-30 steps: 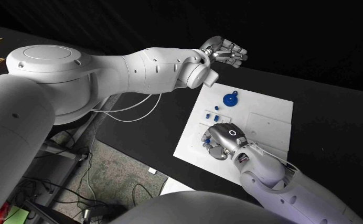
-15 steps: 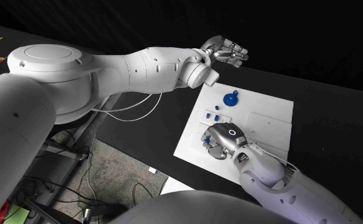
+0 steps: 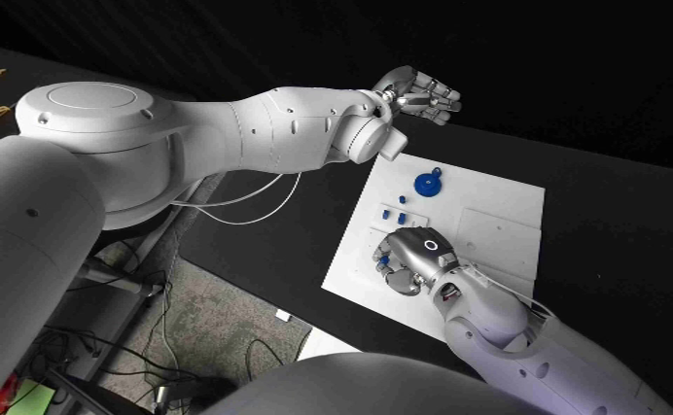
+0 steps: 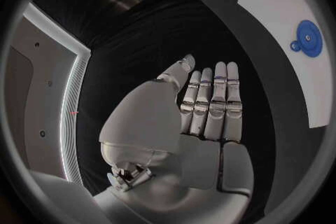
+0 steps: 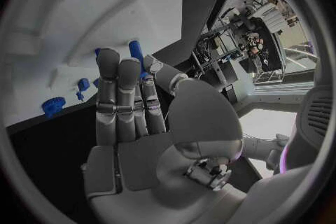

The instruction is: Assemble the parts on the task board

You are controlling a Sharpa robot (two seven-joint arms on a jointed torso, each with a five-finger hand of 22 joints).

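The white task board [image 3: 484, 221] lies in the middle of the black table. A round blue disc [image 3: 428, 183] rests near its far left corner, also visible in the left wrist view as the blue disc [image 4: 307, 38]. Small blue parts [image 3: 394, 213] stand along the board's left side. My right hand [image 3: 415, 258] rests low on the board's near left area. In the right wrist view its thumb and fingers [image 5: 117, 81] pinch a blue peg [image 5: 136, 49]. My left hand [image 3: 416, 93] hovers high beyond the board's far left corner, its fingers [image 4: 211, 102] straight and holding nothing.
In the right wrist view a blue gear [image 5: 52, 106] and two small blue pieces [image 5: 83, 84] sit on the board past the fingertips. The board's right half [image 3: 505, 211] is bare white. The table's left edge [image 3: 253, 274] drops to a floor with cables.
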